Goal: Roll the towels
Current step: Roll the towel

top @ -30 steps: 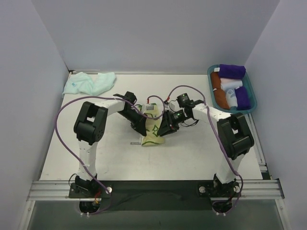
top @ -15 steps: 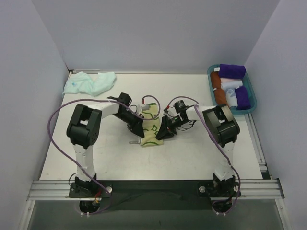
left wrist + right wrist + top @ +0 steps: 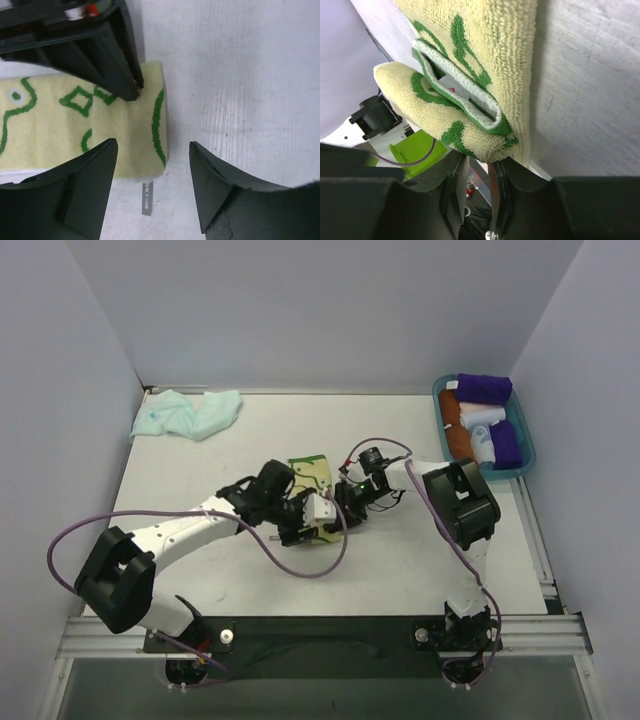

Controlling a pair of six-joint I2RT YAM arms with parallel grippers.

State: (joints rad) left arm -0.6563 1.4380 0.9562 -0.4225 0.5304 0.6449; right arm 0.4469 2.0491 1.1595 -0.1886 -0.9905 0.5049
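Observation:
The pale yellow towel [image 3: 312,472] with green marks lies partly rolled in the middle of the table. Its near end [image 3: 75,120] lies flat, with a grey label [image 3: 146,197] sticking out. My left gripper [image 3: 152,147] is open, straddling that end's corner without touching it. It sits at the towel's near side [image 3: 300,528]. My right gripper [image 3: 490,157] is shut on the rolled yellow fold [image 3: 445,115], at the towel's right side [image 3: 345,502]. The mint-aqua towel [image 3: 185,412] lies crumpled at the far left corner.
A teal tray [image 3: 522,458] at the far right holds purple rolls [image 3: 484,388], an orange roll [image 3: 455,435] and a white roll [image 3: 482,420]. Purple cables loop over both arms. Walls close in the left, back and right sides.
My left gripper opened and let go of the yellow towel. Its arm swung up and round to the towel's near side. The right gripper kept its hold and moved down.

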